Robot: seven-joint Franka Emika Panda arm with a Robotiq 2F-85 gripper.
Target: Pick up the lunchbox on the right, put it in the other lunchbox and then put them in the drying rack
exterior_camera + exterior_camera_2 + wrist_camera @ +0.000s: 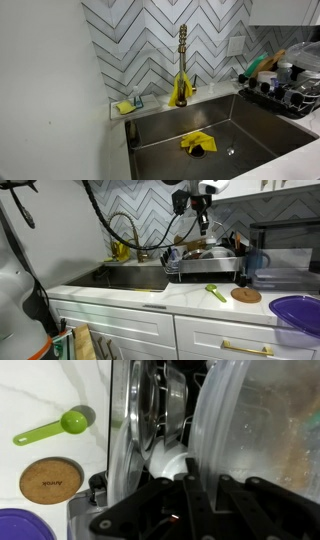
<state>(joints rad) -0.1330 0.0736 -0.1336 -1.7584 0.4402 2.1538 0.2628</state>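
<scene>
A clear plastic lunchbox (255, 430) fills the right half of the wrist view, and its rim runs down into my fingers. My gripper (200, 485) is shut on that rim. I cannot tell whether a second lunchbox sits inside it. In an exterior view my gripper (203, 224) hangs just above the silver wire drying rack (205, 268). The drying rack (285, 98) stands beside the sink and holds plates (150, 410) and other dishes directly below me.
On the counter beside the rack lie a green spoon (55, 428), a cork coaster (50, 480) and a purple bowl (25, 525). A brass faucet (182, 60) rises behind the steel sink (250, 125), where a yellow cloth (197, 143) lies.
</scene>
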